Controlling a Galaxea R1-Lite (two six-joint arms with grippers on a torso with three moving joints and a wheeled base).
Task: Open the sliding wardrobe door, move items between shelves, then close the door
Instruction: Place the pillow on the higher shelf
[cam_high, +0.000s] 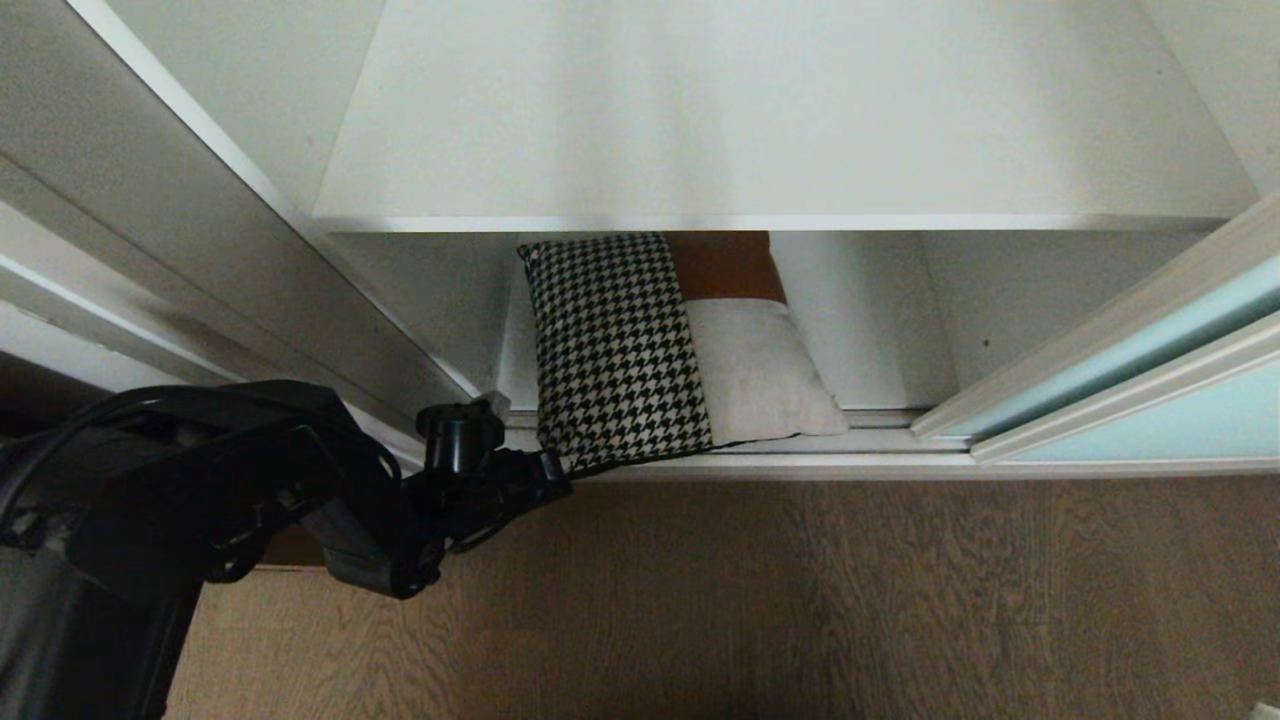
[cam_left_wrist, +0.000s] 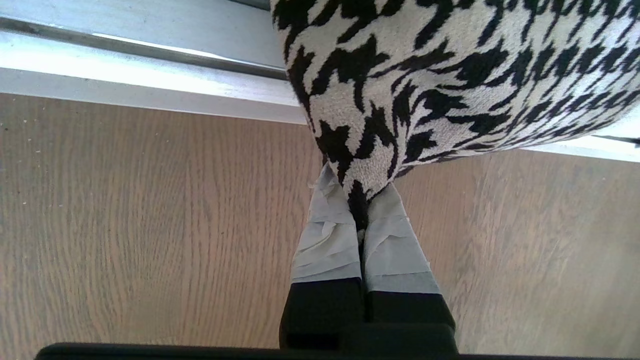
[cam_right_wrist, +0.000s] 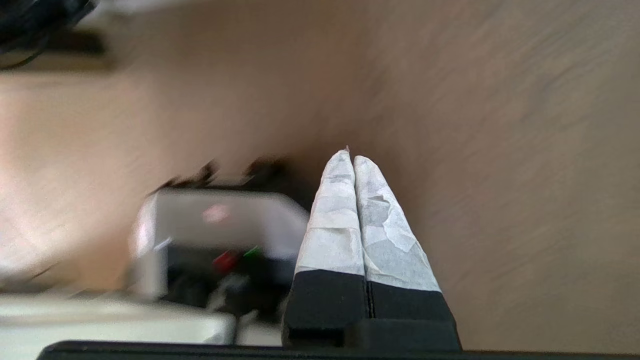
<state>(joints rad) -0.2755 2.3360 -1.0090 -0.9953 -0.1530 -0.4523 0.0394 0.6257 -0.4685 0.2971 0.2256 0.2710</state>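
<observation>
Door (cam_high: 1150, 385) slid right, wardrobe open. Left gripper (cam_left_wrist: 359, 200) clamped on cushion (cam_high: 640, 350) corner at bottom ledge, low grip likely for dragging it out toward upper shelf (cam_high: 780, 130). Right gripper (cam_right_wrist: 350, 160) out over floor (cam_right_wrist: 500, 150), fingers together, empty, holding nothing.

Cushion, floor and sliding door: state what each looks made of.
Cushion: woven fabric, black-and-white houndstooth beside plain cream and rust panels; the nubby weave shows in the left wrist view.
Floor: wood or wood-look laminate, matte, with visible grain.
Sliding door: pale aqua frosted panel, probably glass, in a pale, likely metal frame.
</observation>
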